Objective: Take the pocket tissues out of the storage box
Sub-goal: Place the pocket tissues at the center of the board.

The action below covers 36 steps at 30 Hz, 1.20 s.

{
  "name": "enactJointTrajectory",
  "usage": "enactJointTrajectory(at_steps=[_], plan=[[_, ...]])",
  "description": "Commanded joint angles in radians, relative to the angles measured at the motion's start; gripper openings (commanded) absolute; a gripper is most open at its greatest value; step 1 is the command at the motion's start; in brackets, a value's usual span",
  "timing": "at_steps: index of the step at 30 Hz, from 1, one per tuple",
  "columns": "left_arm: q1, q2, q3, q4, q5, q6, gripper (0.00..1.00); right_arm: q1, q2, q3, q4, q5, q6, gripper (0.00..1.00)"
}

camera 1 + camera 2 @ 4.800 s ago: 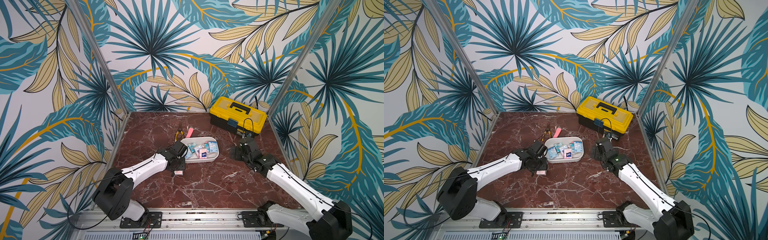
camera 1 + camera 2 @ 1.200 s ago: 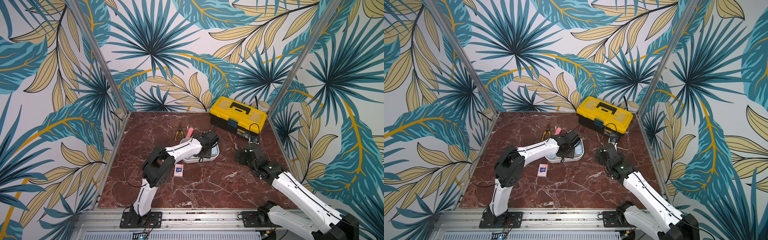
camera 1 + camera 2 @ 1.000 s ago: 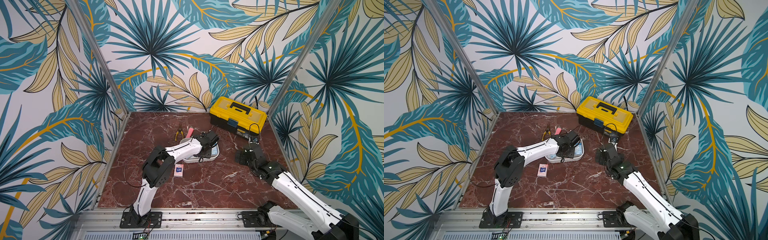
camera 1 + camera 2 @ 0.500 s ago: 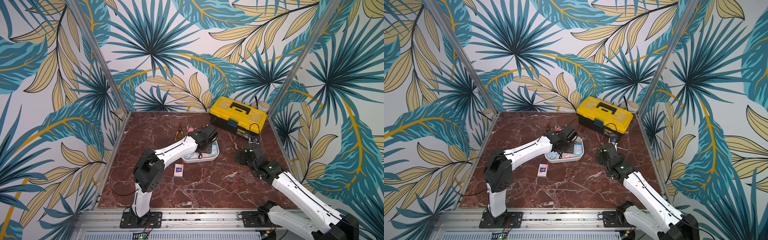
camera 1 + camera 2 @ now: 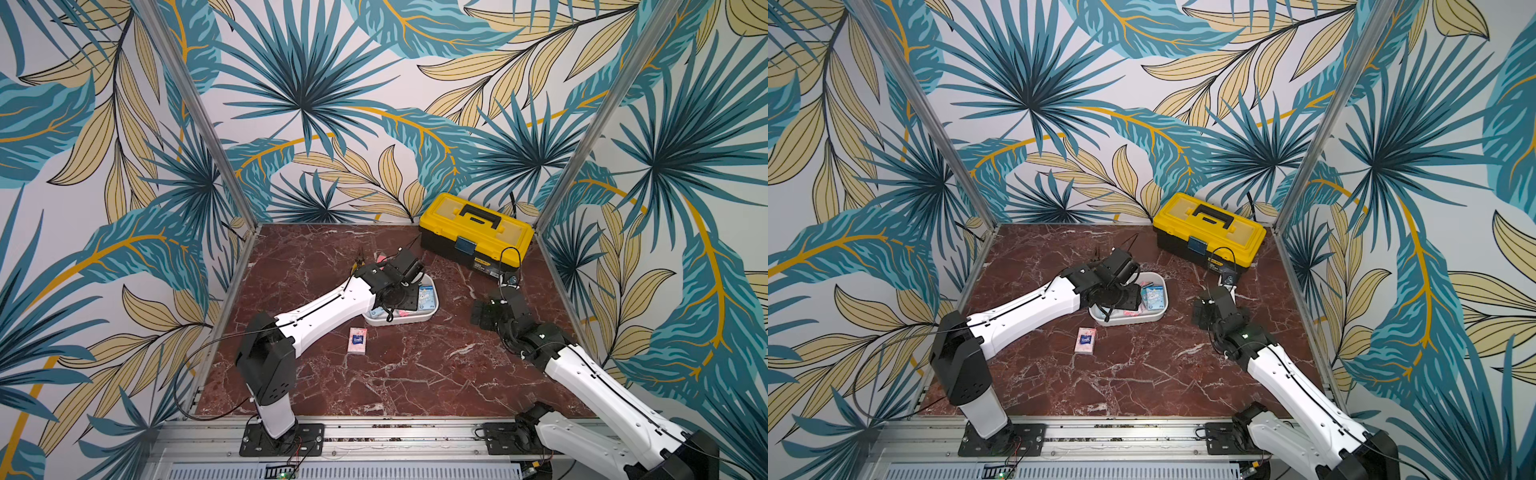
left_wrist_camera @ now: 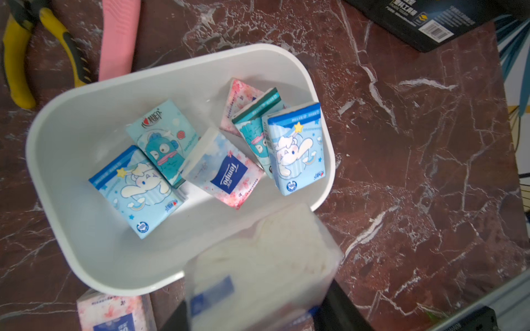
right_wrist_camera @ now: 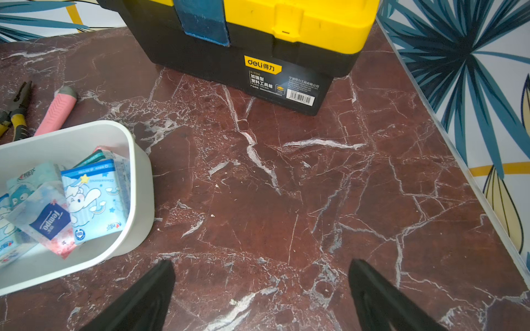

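The white storage box (image 5: 415, 322) (image 5: 1129, 322) (image 6: 177, 68) sits mid-table with several pocket tissues inside: light blue (image 6: 137, 189), teal (image 6: 163, 140) and a pink Tempo packet (image 6: 223, 172). My left gripper (image 5: 400, 297) (image 5: 1121, 297) (image 6: 255, 309) hangs over the box's near rim. It is shut on a blurred white packet with a blue label (image 6: 263, 266). One pink packet (image 5: 358, 340) (image 5: 1085, 340) (image 6: 111, 313) lies on the marble in front of the box. My right gripper (image 5: 482, 318) (image 7: 261, 266) stands open over bare marble to the right of the box.
A yellow-lidded black toolbox (image 5: 476, 237) (image 7: 258, 43) stands at the back right. Yellow-handled pliers (image 6: 17, 57) and a long pink bar (image 6: 119, 37) lie just behind the box. Patterned walls close in the table on three sides.
My left gripper has risen out of the box and drawn back a little, with a packet in it. The right arm has not moved.
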Motion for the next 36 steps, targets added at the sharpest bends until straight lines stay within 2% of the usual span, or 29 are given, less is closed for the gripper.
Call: enactJointTrajectory(at_steps=[1, 6, 14, 36], plan=[[-0.008, -0.061, -0.07, -0.037, 0.069, 0.013, 0.53, -0.003, -0.013, -0.023, -0.019, 0.021, 0.001, 0.99], [-0.027, -0.099, -0.156, -0.028, 0.124, -0.004, 0.53, -0.003, -0.019, -0.027, -0.027, 0.028, -0.006, 0.99], [-0.036, -0.075, -0.261, 0.044, 0.183, -0.032, 0.52, -0.004, -0.031, -0.037, -0.029, 0.031, -0.002, 0.99], [-0.036, 0.095, -0.312, 0.125, 0.137, -0.047, 0.52, -0.006, -0.073, -0.066, -0.046, 0.045, -0.001, 0.99]])
